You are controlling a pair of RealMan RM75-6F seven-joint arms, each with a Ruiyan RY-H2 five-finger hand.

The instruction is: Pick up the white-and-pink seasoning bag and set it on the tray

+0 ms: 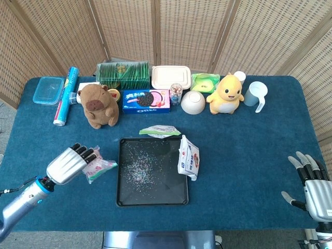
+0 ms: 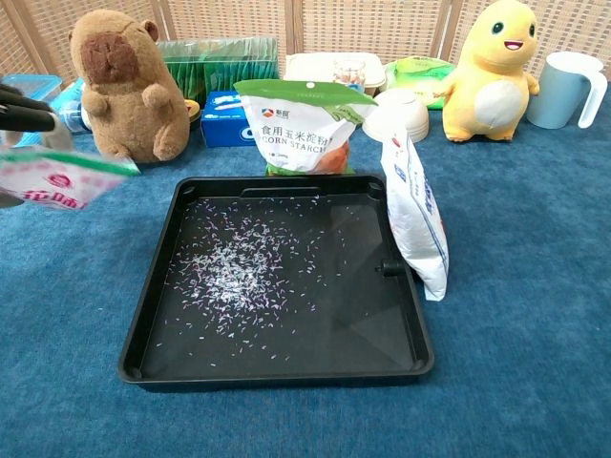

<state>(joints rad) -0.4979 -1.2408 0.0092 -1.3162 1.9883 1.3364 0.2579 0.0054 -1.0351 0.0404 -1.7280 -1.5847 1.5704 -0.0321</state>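
The left hand grips the white-and-pink seasoning bag, fingers curled around its lower part, holding it above the table just left of the black tray. The chest view shows the bag tipped nearly flat, with only dark fingertips at the frame's edge. The right hand, seen only in the head view, is empty with fingers spread, well apart from the tray.

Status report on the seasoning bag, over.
Left robot hand holds seasoning bag, left of tray. Right robot hand open, idle. Nothing blocking the tray's left edge.
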